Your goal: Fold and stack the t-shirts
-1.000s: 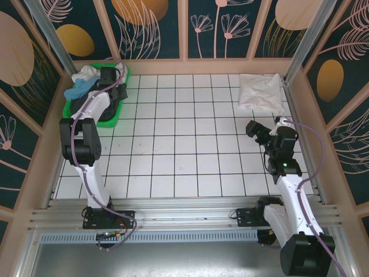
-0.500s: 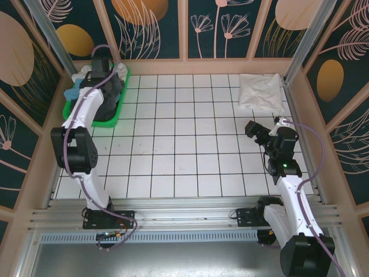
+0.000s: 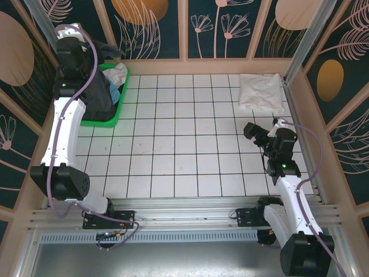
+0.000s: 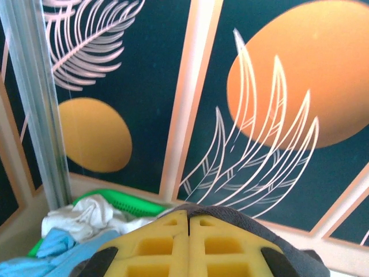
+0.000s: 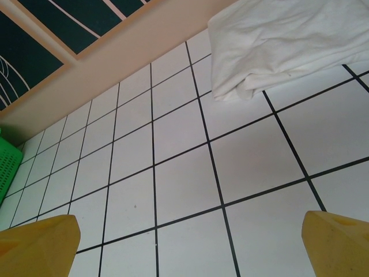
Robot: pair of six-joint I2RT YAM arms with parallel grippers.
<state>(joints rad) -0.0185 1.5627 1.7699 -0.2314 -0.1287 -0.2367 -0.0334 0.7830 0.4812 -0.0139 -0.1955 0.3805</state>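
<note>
Dark shirt (image 3: 102, 95): hangs from my left fingers (image 4: 183, 242), raised over the green basket (image 3: 104, 122) in the far-left corner; its lower end seems to reach into the basket.
Left fingers: pressed together on the dark shirt, which bunches around them.
Other shirts: a white shirt (image 4: 86, 214) and a light blue shirt (image 4: 52, 249) lie crumpled in the basket; a folded white shirt (image 3: 260, 92) sits at the far-right corner of the surface (image 3: 184, 144).
Right fingers (image 3: 252, 129): spread wide, holding nothing, near the folded white shirt.
Doing it well: I'd lift until the hem clears the rim, check nothing else drags along, then lay it flat on the open tiles.
</note>
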